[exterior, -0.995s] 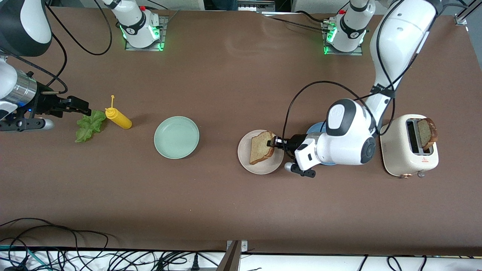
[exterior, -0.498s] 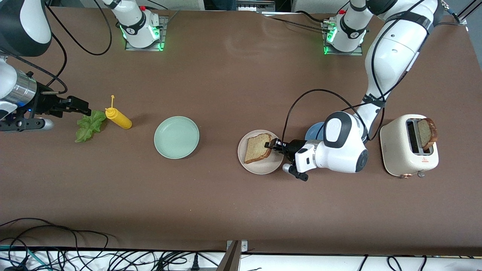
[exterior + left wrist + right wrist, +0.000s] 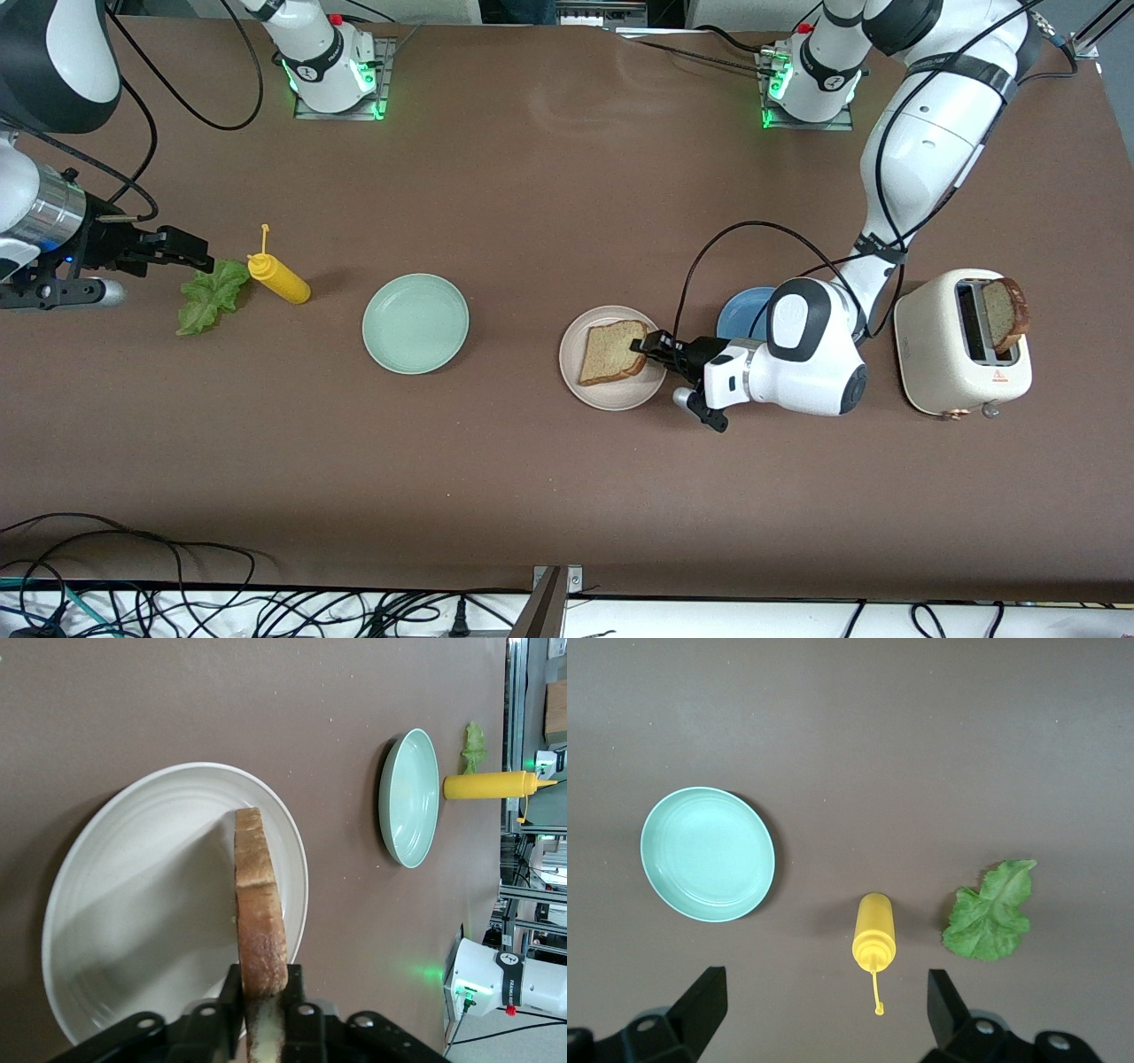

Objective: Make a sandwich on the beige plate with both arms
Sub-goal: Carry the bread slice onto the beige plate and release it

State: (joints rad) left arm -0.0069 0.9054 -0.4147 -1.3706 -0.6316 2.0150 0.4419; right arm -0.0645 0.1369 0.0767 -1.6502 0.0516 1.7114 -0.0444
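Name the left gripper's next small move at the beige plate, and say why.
Probably open fully and back off: the bread slice is tilted over the beige plate, and the left gripper has its fingers around the slice's edge.

Left hand (image 3: pixel 644 347) low, right hand (image 3: pixel 193 254) wide.

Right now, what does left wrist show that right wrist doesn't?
Left wrist only: the beige plate, with a bread slice over it, its end between the left gripper fingers, and a robot base.

Right wrist only: the open right gripper hanging over the table, waiting.

Both: the mint green plate, the yellow squeeze bottle standing upright, the lettuce leaf and the brown table.
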